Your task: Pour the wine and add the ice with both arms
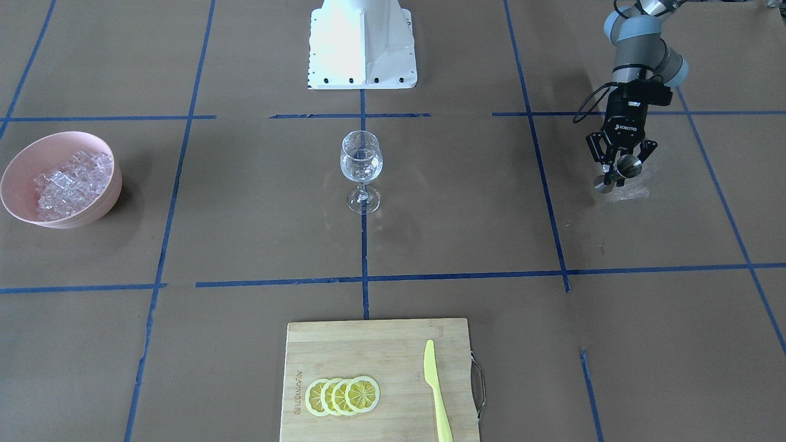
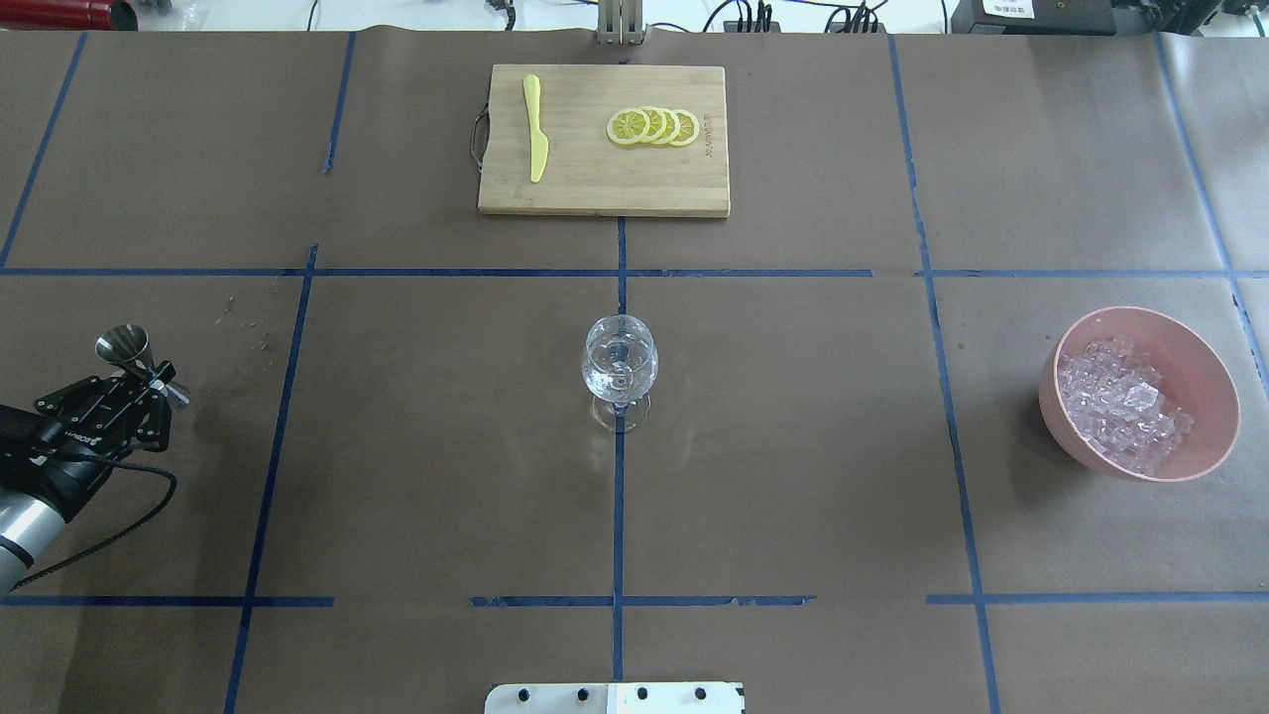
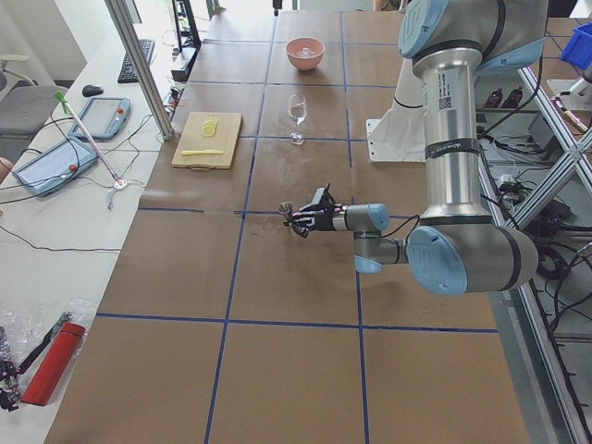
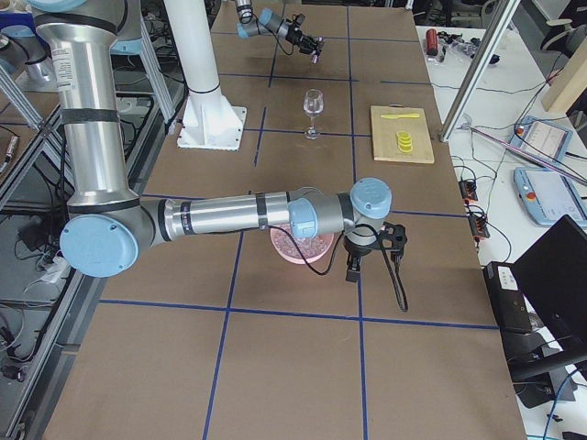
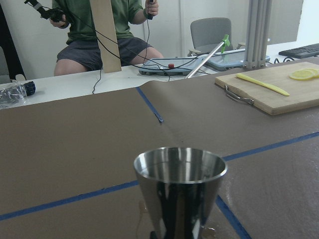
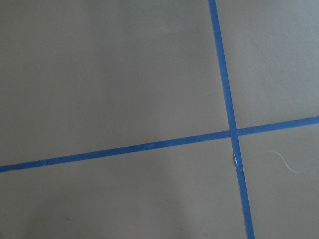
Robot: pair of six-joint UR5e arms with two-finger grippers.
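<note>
Overhead exterior shows the wine glass (image 2: 619, 369) mid-table seemingly holding clear liquid, the left gripper (image 2: 154, 382) at far left clamped on a steel jigger (image 2: 124, 347), and the ice (image 2: 1115, 407) unadded in the pink bowl (image 2: 1214, 387) at right, while the right gripper (image 4: 371, 249) hangs open.

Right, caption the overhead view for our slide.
Left gripper holds a steel jigger; wine glass stands centre, ice fills the pink bowl.

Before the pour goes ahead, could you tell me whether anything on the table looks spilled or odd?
Possibly: a pale, wet-looking patch marks the paper beneath the jigger held in the left gripper. The wine glass stands upright.
</note>
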